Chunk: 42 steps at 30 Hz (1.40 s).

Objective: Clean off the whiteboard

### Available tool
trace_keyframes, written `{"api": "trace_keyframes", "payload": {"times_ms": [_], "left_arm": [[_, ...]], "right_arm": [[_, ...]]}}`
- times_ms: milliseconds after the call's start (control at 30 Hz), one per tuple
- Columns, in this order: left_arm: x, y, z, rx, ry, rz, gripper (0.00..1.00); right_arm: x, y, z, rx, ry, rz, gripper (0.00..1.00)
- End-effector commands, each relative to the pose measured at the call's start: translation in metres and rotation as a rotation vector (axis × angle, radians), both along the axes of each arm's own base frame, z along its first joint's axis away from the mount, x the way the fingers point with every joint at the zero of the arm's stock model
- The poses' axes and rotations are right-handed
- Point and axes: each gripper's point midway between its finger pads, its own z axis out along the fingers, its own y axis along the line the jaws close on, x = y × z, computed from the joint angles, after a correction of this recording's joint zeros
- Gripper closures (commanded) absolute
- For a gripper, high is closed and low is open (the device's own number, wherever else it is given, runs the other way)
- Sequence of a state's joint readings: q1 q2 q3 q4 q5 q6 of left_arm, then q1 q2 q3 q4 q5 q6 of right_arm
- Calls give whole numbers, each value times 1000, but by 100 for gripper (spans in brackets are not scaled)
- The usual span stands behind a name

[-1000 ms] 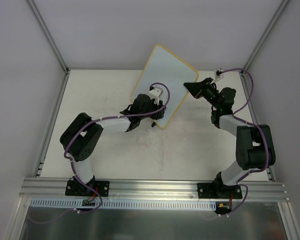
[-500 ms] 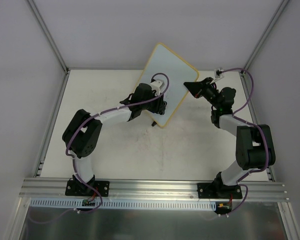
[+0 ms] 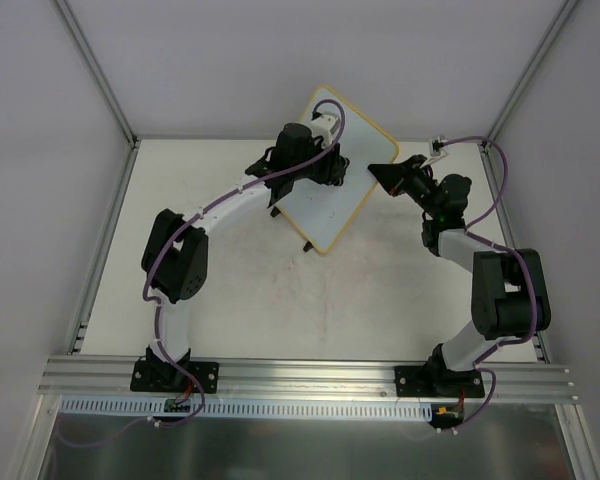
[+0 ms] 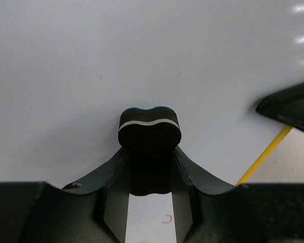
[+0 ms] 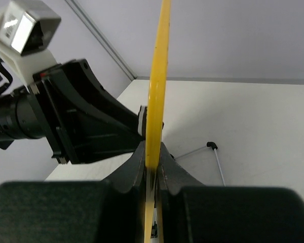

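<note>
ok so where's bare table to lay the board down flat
Widest bare table: near centre, between the left arm and right arm, in front of the board. A smaller patch: far left corner, beyond the left arm. Crowded at the far middle, where the left gripper with its eraser and the right gripper meet the board.

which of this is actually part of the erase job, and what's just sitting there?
In the job: whiteboard; eraser held in left gripper; right gripper clamping the board's yellow edge; small red mark.
Just there: table; aluminium rail.
</note>
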<state>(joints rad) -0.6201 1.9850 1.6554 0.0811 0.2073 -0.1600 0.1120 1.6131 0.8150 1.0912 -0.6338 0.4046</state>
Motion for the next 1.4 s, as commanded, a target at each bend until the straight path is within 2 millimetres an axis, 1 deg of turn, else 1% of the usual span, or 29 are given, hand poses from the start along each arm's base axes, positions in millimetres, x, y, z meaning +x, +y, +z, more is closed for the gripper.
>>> {"api": "trace_keyframes", "payload": {"times_ms": [0,33,67,100,233,367,433,467,500,533,567,633,667,700,733,767,800,867,900,967,1000,1033,1067,1100,1167,1200,1267,1300,1367], "left_arm": [[38,-17,89,-112,-268,9,100],[42,-18,86,-109,-264,6,100],[44,-19,88,-111,-266,1,100],[46,-22,95,-114,-273,-8,100],[44,-25,108,-131,-285,-26,100],[37,-26,102,-134,-262,-46,100],[31,-26,92,-121,-243,-46,100],[29,-27,93,-131,-250,-48,100],[25,-26,73,-115,-223,-46,100],[18,-24,78,-124,-236,-44,100],[15,-23,77,-131,-239,-35,100],[4,-21,67,-132,-230,-39,100],[1,-20,64,-133,-227,-32,100],[-4,-19,51,-125,-214,-32,100],[-8,-17,51,-123,-217,-28,100],[-14,-20,47,-112,-220,-32,100],[-18,-16,36,-92,-209,-14,100],[-22,-15,28,-95,-205,-6,100],[-27,-11,17,-85,-187,-3,100],[-29,-8,7,-85,-170,9,100],[-35,-4,-6,-71,-151,13,100],[-34,1,-13,-64,-143,33,100],[-36,2,-15,-75,-142,44,100],[-41,7,-28,-61,-120,48,100],[-46,13,-37,-58,-102,57,100],[-51,17,-49,-51,-85,60,100],[-57,19,-63,-49,-54,60,100],[-62,23,-75,-41,-34,60,100],[-67,26,-91,-41,2,71,100]], "right_arm": [[-57,55,7,-69,-96,338,100],[-57,56,7,-70,-99,340,100],[-57,56,7,-69,-95,339,100],[-57,56,7,-69,-95,339,100],[-56,56,6,-70,-93,336,100],[-56,56,5,-70,-93,337,100],[-56,57,5,-70,-90,339,100],[-56,57,4,-70,-88,338,100],[-57,57,5,-70,-90,341,100],[-56,57,5,-70,-90,339,100],[-56,57,5,-70,-88,338,100],[-55,56,5,-70,-88,336,100],[-55,57,4,-70,-85,338,100],[-55,57,4,-70,-85,336,100],[-55,56,4,-70,-85,336,100],[-55,56,4,-70,-86,336,100],[-55,56,4,-70,-85,335,100],[-55,55,5,-70,-88,333,100],[-56,56,5,-70,-88,336,100],[-56,56,5,-69,-87,336,100],[-56,56,5,-69,-87,336,100],[-56,56,6,-69,-88,336,100],[-56,56,6,-69,-88,336,100],[-56,56,6,-69,-90,336,100],[-56,56,5,-68,-86,338,100],[-56,56,7,-67,-89,337,100],[-56,56,7,-66,-88,337,100],[-56,56,8,-66,-91,337,100],[-56,56,7,-67,-89,338,100]]}}
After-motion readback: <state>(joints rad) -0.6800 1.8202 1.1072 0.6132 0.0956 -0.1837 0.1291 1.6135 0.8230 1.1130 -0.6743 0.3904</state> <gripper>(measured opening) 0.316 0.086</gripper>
